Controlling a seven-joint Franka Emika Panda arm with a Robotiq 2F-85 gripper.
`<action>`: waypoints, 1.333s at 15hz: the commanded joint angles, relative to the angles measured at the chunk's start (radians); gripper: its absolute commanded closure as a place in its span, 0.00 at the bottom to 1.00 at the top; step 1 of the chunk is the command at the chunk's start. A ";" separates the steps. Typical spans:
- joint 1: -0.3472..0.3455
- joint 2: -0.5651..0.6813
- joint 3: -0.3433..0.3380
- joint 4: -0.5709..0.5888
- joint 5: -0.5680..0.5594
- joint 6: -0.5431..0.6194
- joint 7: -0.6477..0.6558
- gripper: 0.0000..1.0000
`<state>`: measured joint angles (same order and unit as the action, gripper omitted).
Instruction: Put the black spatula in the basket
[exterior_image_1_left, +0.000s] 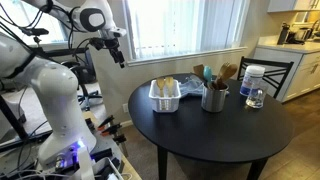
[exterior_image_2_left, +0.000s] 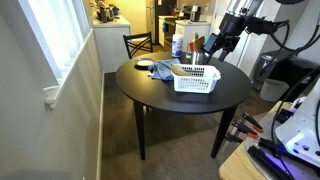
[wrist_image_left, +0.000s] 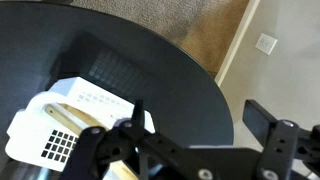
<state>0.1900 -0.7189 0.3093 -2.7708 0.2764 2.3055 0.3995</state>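
Note:
The white slatted basket (exterior_image_1_left: 165, 96) stands on the round black table (exterior_image_1_left: 200, 135); it also shows in an exterior view (exterior_image_2_left: 197, 80) and at the lower left of the wrist view (wrist_image_left: 70, 130). Tan wooden utensils lie in it. I cannot make out the black spatula in any view; it may be among the utensils in the grey pot (exterior_image_1_left: 214, 98). My gripper (exterior_image_1_left: 119, 55) hangs high in the air, off to the side of the basket, also in an exterior view (exterior_image_2_left: 220, 50). In the wrist view (wrist_image_left: 200, 115) its jaws are wide open and empty.
Next to the basket the grey pot holds a teal-headed spatula and wooden spoons. A white bottle (exterior_image_1_left: 253, 80) and a glass (exterior_image_1_left: 255, 99) stand beyond the pot. A dark chair (exterior_image_1_left: 272, 70) is at the far side. A bluish cloth (exterior_image_2_left: 158, 70) lies on the table.

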 joint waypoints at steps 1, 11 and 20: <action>0.007 0.001 -0.008 0.002 -0.008 -0.002 0.005 0.00; 0.016 0.087 -0.108 0.052 -0.002 -0.027 -0.114 0.00; -0.086 0.376 -0.170 0.254 -0.260 -0.021 -0.325 0.00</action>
<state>0.1421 -0.4731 0.1155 -2.6113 0.1293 2.2934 0.1194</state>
